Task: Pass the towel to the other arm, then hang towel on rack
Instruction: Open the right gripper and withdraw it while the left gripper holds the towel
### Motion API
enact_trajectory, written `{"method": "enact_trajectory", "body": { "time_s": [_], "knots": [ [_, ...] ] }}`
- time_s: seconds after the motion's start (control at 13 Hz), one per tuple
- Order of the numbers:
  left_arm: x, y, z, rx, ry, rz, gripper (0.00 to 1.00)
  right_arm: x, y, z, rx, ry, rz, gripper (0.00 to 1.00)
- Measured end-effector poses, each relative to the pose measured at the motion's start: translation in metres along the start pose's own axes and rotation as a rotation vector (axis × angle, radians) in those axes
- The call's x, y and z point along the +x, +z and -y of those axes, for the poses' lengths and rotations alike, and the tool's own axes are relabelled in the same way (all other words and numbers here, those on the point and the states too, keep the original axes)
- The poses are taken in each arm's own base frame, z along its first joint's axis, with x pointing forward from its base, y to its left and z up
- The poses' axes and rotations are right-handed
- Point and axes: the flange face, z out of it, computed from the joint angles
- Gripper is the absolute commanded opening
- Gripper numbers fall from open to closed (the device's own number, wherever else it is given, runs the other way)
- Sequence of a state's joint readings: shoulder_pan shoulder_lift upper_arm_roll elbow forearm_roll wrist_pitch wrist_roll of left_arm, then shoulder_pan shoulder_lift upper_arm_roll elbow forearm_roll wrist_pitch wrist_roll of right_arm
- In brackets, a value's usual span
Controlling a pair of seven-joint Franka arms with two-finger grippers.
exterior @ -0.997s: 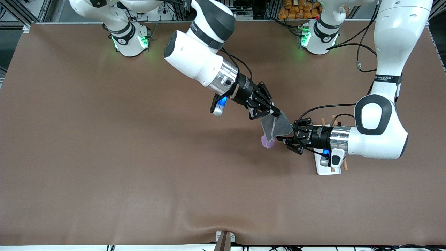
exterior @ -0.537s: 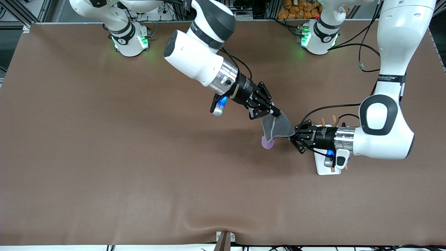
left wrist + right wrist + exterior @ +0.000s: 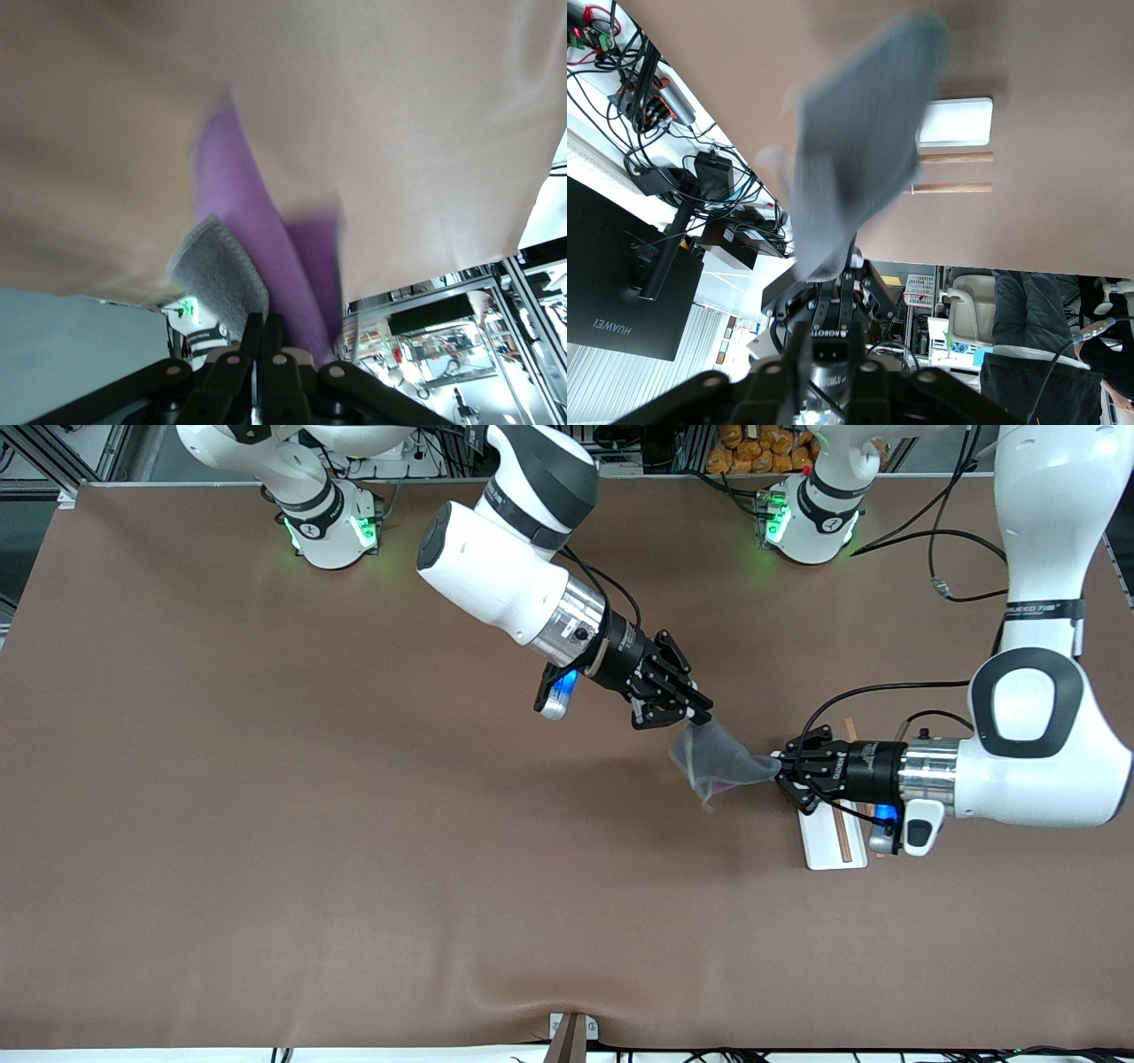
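The towel, dark grey with a little purple showing, hangs in the air between the two grippers. My left gripper is shut on its corner, over the table beside the rack. In the left wrist view the shut gripper pinches the purple and grey towel. My right gripper is open just above the towel's upper corner. In the right wrist view its gripper stands apart, with the towel blurred and free of it, and the left gripper showing between.
The rack's white base and brown rods lie under the left wrist, toward the left arm's end; the rack also shows in the right wrist view. The brown table cover is bare elsewhere.
My left gripper closed on the towel and drew back toward the left arm's end. My right gripper opened and let go. The towel swung across to hang from the left gripper.
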State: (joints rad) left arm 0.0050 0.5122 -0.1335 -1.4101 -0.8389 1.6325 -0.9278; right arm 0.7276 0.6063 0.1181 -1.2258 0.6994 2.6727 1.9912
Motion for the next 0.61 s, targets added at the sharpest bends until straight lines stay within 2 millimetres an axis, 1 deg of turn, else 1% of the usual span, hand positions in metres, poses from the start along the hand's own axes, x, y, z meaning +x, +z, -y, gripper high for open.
{"method": "enact_trajectory", "body": {
  "time_s": [0.23, 0.38, 0.46, 0.61],
  "knots": [
    [-0.026, -0.016, -0.001, 0.021, 0.049, -0.057, 0.00, 0.005, 0.001, 0.002, 0.003, 0.002, -0.009, 1.00],
    [-0.042, -0.030, 0.000, 0.029, 0.091, -0.101, 0.00, 0.014, 0.002, 0.007, -0.007, 0.005, -0.034, 1.00],
    [-0.047, -0.036, 0.002, 0.043, 0.126, -0.135, 0.00, 0.021, 0.000, 0.013, -0.020, 0.008, -0.054, 1.00],
    [-0.050, -0.042, 0.008, 0.094, 0.201, -0.193, 0.00, 0.038, -0.007, 0.032, -0.053, -0.003, -0.116, 1.00]
  ]
}}
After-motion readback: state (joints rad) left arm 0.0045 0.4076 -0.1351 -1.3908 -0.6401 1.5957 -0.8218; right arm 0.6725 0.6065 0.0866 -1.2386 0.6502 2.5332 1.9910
